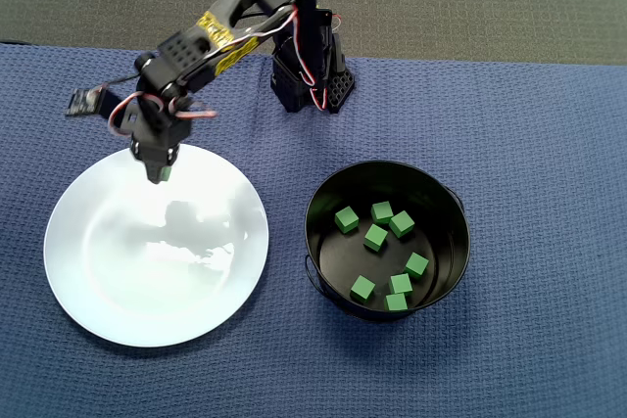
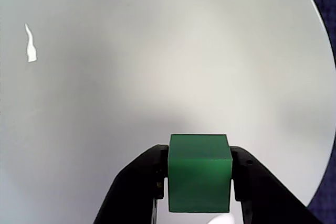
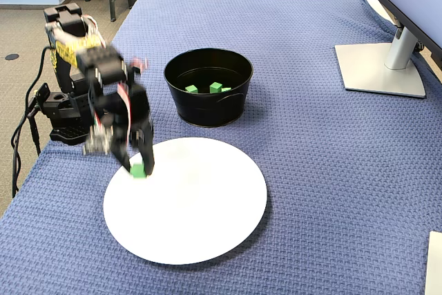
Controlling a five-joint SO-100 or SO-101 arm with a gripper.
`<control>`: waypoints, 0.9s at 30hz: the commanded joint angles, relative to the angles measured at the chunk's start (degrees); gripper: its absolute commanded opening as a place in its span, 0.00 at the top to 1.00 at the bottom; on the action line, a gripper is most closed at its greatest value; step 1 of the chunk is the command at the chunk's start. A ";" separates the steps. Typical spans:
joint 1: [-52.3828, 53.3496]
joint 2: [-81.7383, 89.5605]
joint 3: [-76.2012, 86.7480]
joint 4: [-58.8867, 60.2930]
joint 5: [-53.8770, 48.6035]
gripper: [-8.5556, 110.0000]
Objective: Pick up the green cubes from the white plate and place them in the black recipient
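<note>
A single green cube (image 2: pixel 200 172) is clamped between the two black fingers of the gripper (image 1: pixel 160 174), as seen in the wrist view; its faces are matte and bright green, with sharp edges. In the fixed view, the cube (image 3: pixel 138 170) is held at the rim of the white plate (image 3: pixel 200 219), at the plate's left side. The plate is seen as large, round, glossy and otherwise bare. Eight more green cubes (image 1: pixel 376 237) are seen scattered on the shiny bottom of the black recipient (image 1: pixel 446 208), a deep straight-walled pot standing beside the plate on a blue woven cloth (image 1: pixel 549 144).
</note>
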 commanded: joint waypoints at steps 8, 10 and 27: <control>-22.24 26.54 -8.26 20.83 17.93 0.93; -29.88 28.92 -7.82 22.68 21.27 0.93; -63.37 19.51 5.45 0.62 36.30 0.63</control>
